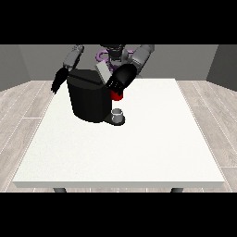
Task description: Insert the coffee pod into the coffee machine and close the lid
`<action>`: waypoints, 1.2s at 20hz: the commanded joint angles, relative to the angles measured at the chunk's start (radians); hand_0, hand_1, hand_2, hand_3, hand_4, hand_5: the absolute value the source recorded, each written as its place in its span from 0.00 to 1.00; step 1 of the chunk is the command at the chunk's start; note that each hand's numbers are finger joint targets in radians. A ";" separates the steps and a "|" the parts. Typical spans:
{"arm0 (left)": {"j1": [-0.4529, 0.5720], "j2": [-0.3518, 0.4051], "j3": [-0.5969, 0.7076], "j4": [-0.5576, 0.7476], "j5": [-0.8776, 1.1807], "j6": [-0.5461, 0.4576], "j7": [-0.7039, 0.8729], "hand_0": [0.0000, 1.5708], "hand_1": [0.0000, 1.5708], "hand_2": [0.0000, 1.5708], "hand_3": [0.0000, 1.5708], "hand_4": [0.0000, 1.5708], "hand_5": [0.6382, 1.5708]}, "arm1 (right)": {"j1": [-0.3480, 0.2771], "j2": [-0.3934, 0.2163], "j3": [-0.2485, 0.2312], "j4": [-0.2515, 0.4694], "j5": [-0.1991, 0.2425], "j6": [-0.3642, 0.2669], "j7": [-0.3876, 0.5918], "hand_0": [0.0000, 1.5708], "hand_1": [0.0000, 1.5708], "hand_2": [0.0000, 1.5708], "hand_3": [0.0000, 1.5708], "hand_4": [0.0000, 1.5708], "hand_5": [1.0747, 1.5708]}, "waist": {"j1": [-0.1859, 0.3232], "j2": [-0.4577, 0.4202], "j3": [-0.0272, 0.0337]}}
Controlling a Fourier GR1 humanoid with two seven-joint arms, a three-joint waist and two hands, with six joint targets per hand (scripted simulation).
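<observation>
Hand at the view's right (115, 84) reaches onto coffee machine (88, 99); finger state unclear.

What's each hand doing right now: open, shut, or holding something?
Hand at the view's right: at the coffee machine, above a red thing at the machine; fingers cannot be told.
Hand at the view's left: hangs beside the machine, holding nothing; open.

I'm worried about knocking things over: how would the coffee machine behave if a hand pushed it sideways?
The coffee machine looks like a broad black block with a wide base on the table, so it would probably slide rather than tip. It seems rigid and likely heavy for its size. The hand at the view's right is up at its top, where a push would tip it more easily.
</observation>
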 commanded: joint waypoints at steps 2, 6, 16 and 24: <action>-0.011 0.012 -0.008 -0.006 -0.011 0.002 -0.040 0.81 0.81 0.79 0.62 0.00 1.00 | 0.020 0.005 -0.002 0.018 0.008 -0.014 -0.045 0.00 0.00 0.00 0.00 0.14 1.00 | 0.016 0.007 0.0008; -0.026 0.035 -0.032 -0.021 -0.052 0.046 -0.069 0.69 0.69 0.68 0.51 0.00 1.00 | -0.046 -0.027 -0.039 0.014 -0.015 0.001 -0.012 0.00 0.00 0.00 0.00 0.12 1.00 | 0.009 0.048 0.0010; -0.007 0.063 -0.031 0.007 -0.084 0.065 -0.082 0.00 0.00 0.40 0.31 0.00 1.00 | -0.022 -0.030 -0.018 0.007 0.018 -0.010 -0.009 0.00 0.00 0.00 0.00 0.10 1.00 | 0.012 0.031 0.0007; 0.017 0.019 -0.040 0.016 -0.102 0.087 -0.064 0.00 0.00 0.23 0.16 0.00 1.00 | -0.019 -0.013 -0.009 0.017 0.020 -0.013 0.036 0.00 0.00 0.00 0.00 0.09 1.00 | 0.032 -0.011 0.0005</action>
